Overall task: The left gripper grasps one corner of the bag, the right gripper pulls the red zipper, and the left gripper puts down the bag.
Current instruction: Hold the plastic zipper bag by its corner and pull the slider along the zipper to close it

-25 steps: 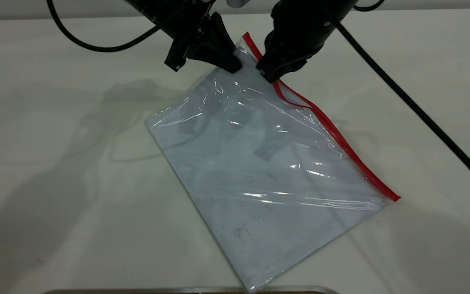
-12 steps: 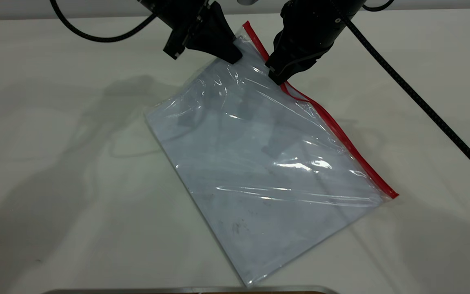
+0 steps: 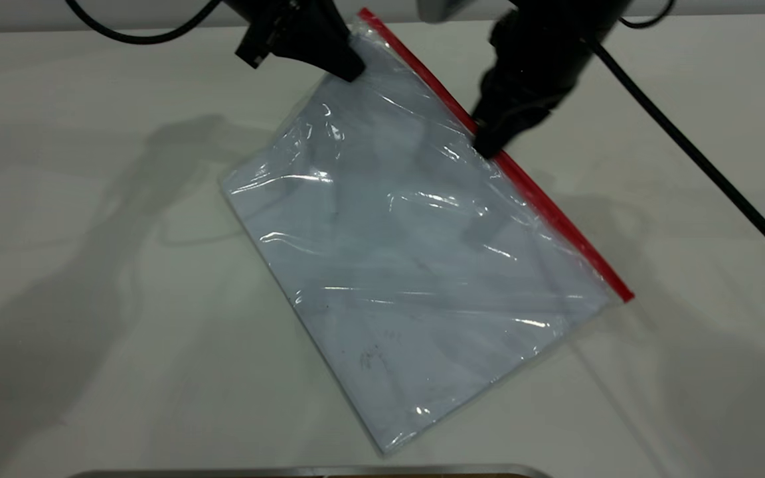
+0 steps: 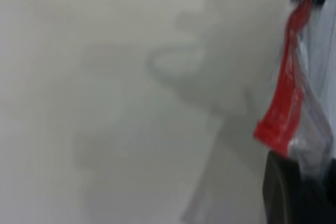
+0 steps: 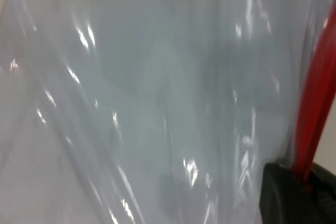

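Left gripper (image 3: 349, 70) pinched on the bag's (image 3: 409, 265) raised corner (image 3: 366, 26), right gripper (image 3: 489, 147) just beyond it, clamped on the red zipper (image 3: 528, 189).

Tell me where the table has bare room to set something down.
The white table is bare left of the clear red-zippered plastic bag and right of it. Crowded: far middle, where the angular left gripper and rounded right gripper hold it.

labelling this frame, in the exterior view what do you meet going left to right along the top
left hand gripping the bag at its raised corner → red zipper → right hand on the zipper → right arm's black cable
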{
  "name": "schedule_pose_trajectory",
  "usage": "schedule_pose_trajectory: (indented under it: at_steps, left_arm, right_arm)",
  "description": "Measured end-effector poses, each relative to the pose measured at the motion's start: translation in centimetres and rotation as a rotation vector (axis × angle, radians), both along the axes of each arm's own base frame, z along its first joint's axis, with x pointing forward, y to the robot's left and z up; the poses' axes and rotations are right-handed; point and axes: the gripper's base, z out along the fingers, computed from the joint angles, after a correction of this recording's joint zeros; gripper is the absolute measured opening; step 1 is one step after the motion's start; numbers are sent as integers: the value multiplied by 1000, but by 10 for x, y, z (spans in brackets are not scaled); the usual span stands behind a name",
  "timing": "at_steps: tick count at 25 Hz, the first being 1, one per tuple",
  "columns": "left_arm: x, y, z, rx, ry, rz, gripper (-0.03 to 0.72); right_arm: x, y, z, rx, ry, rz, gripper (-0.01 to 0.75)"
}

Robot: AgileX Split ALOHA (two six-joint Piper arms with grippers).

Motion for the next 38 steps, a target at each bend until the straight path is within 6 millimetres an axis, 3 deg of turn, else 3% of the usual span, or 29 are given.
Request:
schedule_pose_trajectory:
  at_steps: [14, 21, 28, 33, 38]
  left_arm:
    - [3, 6, -1, 36, -17, 12, 53]
    - [3, 8, -3, 72, -10, 12, 53]
    - [2, 9, -3, 83, -12, 7, 53]
    - [3, 14, -7, 140, -32, -11, 53]
    - [6, 19, -8, 154, -31, 20, 70]
  right_arm:
    - [-16, -52, -2, -59, 375, -37, 49]
    - [-28, -58, 0, -127, 524, -55, 53]
    - [-30, -59, 0, -133, 548, -83, 73]
    - [-32, -60, 0, -151, 571, -81, 145]
    - [-29, -58, 0, -128, 550, -101, 291]
